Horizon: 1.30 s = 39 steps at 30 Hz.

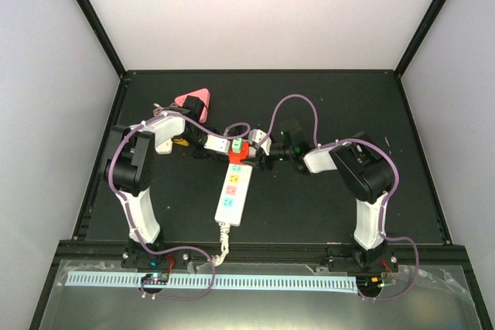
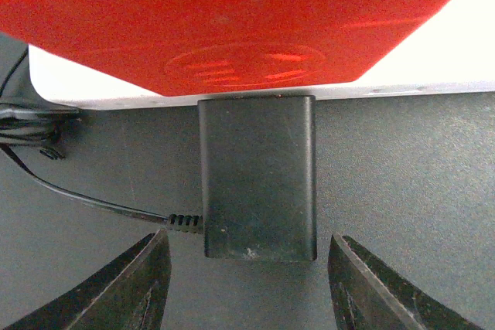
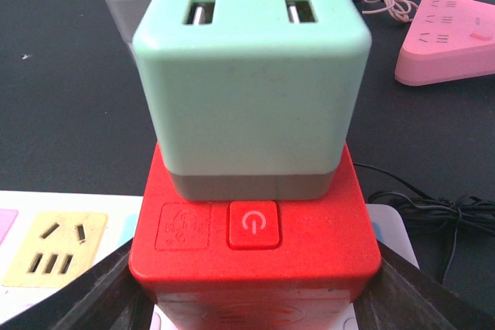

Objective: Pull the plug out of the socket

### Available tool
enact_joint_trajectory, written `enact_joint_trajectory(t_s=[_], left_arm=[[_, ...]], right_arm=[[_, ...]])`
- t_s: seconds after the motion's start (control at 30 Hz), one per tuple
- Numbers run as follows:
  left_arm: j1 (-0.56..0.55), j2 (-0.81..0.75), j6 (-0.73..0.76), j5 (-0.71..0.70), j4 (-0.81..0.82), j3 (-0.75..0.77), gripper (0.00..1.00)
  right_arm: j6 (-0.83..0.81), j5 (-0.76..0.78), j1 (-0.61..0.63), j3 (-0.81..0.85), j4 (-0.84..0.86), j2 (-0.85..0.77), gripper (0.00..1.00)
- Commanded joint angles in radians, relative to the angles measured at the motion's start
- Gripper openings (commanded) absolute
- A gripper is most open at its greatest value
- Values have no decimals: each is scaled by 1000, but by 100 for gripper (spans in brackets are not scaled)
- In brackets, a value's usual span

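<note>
The power strip (image 1: 230, 191) lies flat in the middle of the black table (image 1: 325, 206), with its bundled cord (image 1: 223, 246) trailing off its near end. On its far end sits a red adapter block (image 3: 255, 249) with a power button, and a mint-green plug (image 3: 249, 83) is seated upright on top of that block. The right gripper (image 3: 255, 307) comes at this end of the strip from the right. Its fingers (image 3: 100, 295) are clamped on the red block's two lower sides, though their tips are cut off by the picture's edge. The left gripper (image 2: 247, 256) reaches the same end of the strip from the left with its fingers (image 2: 139, 287) spread apart and the near end of a black box between their tips. In its wrist view the red block fills the top and is too close to see whole, and only a thin band of the strip's white edge shows under it. This black box (image 2: 257, 177) with a thin cable is on the left gripper's side of the strip, and what it is cannot be made out. A grey shape behind the plug is cropped and unclear. A pink triangular block (image 1: 193, 102) lies beyond the strip's far end, to the left, partly covered by the left arm.
</note>
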Motion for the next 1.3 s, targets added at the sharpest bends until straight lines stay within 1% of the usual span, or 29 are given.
enact_joint_trajectory(t_s=[0.0, 0.23, 0.33, 0.4, 0.6, 0.77, 1.13, 1.27], left_arm=[[-20, 32, -45, -45, 8, 25, 58], [-35, 41, -46, -75, -5, 33, 58], [-37, 52, -49, -82, -21, 50, 56], [-40, 63, -62, -89, -36, 66, 51], [-38, 67, -111, -98, -29, 72, 32], [-29, 61, -118, -90, -38, 62, 25], [32, 72, -65, -133, -60, 64, 22], [56, 75, -63, -117, -68, 73, 21]], right_arm=[[-67, -37, 11, -35, -58, 36, 1], [-54, -34, 10, -38, -38, 39, 1], [-49, -33, 10, -40, -30, 41, 1], [-48, -32, 10, -40, -28, 41, 1], [-47, -30, 10, -41, -30, 40, 1], [-55, -22, 10, -39, -46, 35, 1], [-67, -7, 10, -32, -93, 24, 1], [-66, -2, 11, -30, -98, 23, 1]])
